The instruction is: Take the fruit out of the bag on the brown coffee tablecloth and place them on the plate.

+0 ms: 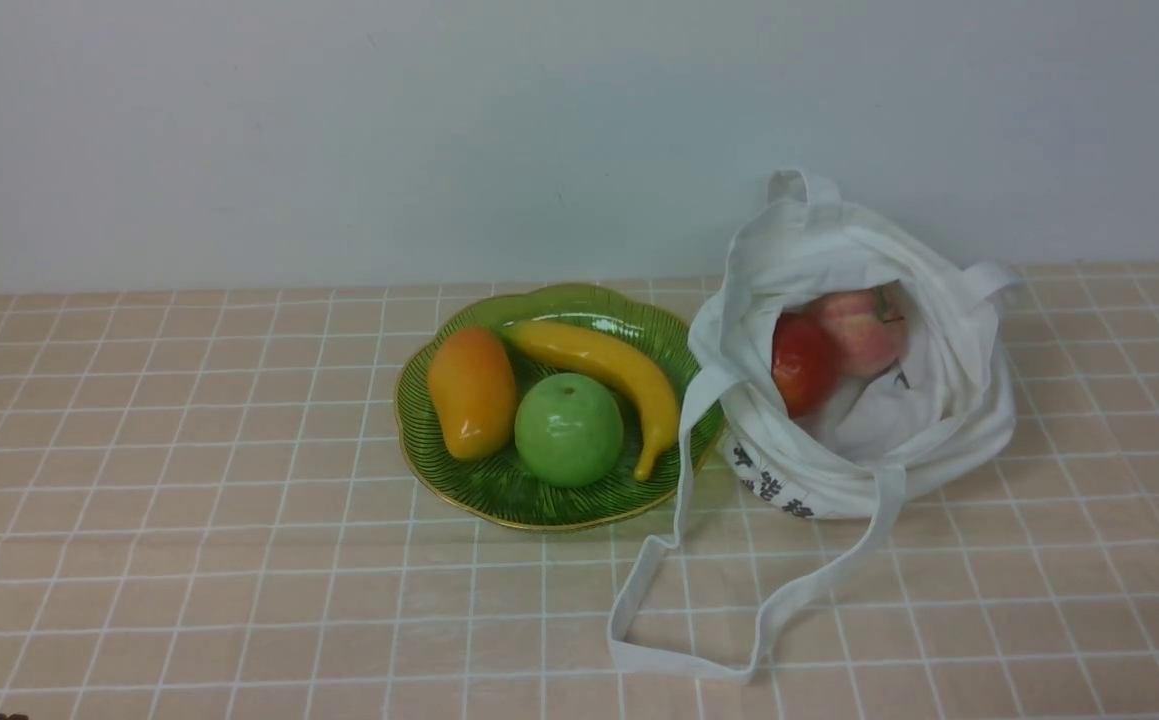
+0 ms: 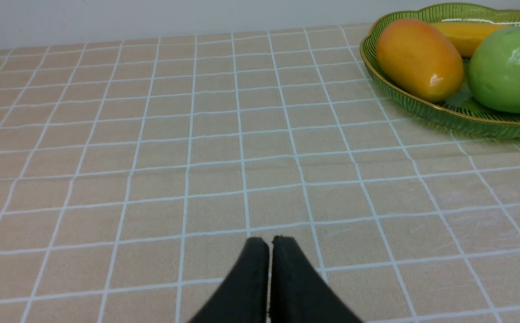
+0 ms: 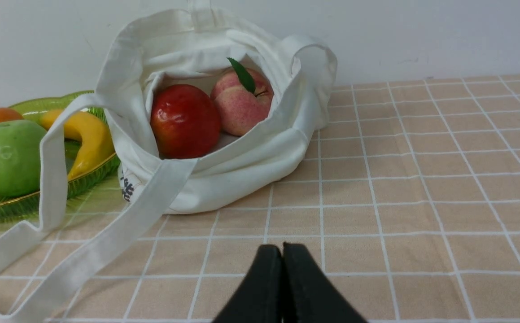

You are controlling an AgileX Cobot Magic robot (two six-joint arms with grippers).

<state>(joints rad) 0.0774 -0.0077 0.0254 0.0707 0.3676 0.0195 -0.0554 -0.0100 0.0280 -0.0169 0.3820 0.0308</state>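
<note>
The left gripper (image 2: 269, 244) hangs low over bare cloth (image 1: 189, 520) on the left side of the table, its black fingers pressed together with only a thin seam between them and nothing held; the plate lies well ahead of it and off to its right. The plate (image 1: 459, 490), green with a gold rim, sits near the middle of the cloth and carries three fruits: the mango (image 1: 471, 392) on its left part, a green apple (image 1: 568, 429) toward the front centre, and a banana (image 1: 599, 375) curving from the back down the right side, its tip near the rim. The mango and green apple lie close together. Just right of the plate stands the bag (image 1: 939, 440), slumped open, with dark printing low on its near side. One strap (image 1: 684, 500) crosses the plate's right edge and loops forward onto the cloth. Inside the bag lie the red apple (image 1: 802, 362) and, touching it on its right, the pink apple (image 1: 861, 328), which bears a green leaf in the right wrist view. The right gripper (image 3: 282, 251) hovers low over the cloth on the near side of the bag, apart from it, its fingers also closed together and empty.
</note>
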